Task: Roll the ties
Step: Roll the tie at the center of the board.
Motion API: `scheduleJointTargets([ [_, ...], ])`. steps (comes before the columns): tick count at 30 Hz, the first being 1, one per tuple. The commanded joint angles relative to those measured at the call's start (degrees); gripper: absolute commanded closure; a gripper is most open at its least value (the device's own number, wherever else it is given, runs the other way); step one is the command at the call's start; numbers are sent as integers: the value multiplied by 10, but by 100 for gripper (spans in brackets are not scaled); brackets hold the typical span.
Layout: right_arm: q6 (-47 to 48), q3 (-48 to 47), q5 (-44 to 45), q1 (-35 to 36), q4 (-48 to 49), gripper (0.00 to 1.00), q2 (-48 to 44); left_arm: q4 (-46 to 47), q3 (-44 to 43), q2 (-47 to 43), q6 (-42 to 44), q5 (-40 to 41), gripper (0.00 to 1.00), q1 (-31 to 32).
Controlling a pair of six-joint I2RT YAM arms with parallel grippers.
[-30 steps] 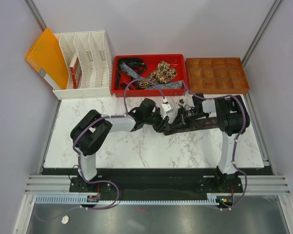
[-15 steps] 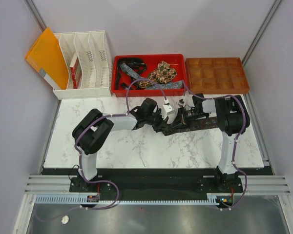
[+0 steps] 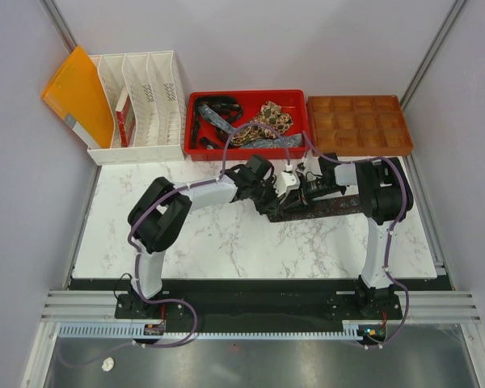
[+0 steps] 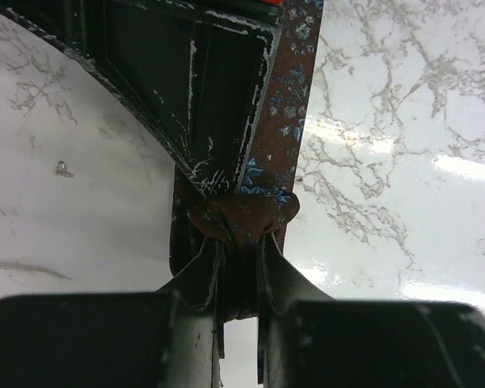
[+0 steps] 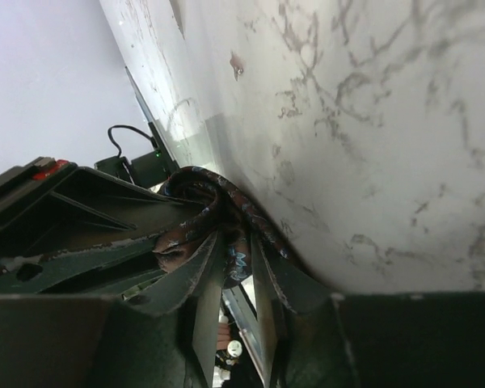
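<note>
the rolling only begins: one tie (image 3: 323, 208) lies mostly flat on the table (image 3: 186, 250), its end folded small between the tight fingers of the left hand (image 4: 238, 242). more ties (image 3: 267, 121) lie unrolled in the tray (image 3: 246, 94) beyond both hands. the top view hides the grips; the right wrist view shows cloth inside the right hand (image 5: 234, 250), but i cannot tell if it grips.

- No text, label, brand, number or sign is readable in any view.
- Red item (image 3: 123, 115) in the white file rack (image 3: 158, 89), 11 o'clock: pale patch, illegible.
</note>
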State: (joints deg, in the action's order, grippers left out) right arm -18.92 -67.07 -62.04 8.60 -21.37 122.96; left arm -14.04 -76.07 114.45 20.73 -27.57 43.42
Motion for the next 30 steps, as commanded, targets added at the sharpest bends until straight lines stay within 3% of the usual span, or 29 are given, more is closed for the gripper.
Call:
scheduleJointTargets([
  [1, -3, -10, 69, -1, 38, 65, 20, -130, -12, 41, 60, 88, 98, 20],
  [6, -48, -12, 46, -1, 55, 57, -20, -179, -51, 75, 74, 145, 95, 42],
  [13, -82, 15, 47, -1, 55, 41, -89, -232, -96, 110, 59, 140, 91, 42],
  [30, -47, 82, 69, 7, 85, 46, -105, -239, -99, 121, 64, 100, 85, 42],
])
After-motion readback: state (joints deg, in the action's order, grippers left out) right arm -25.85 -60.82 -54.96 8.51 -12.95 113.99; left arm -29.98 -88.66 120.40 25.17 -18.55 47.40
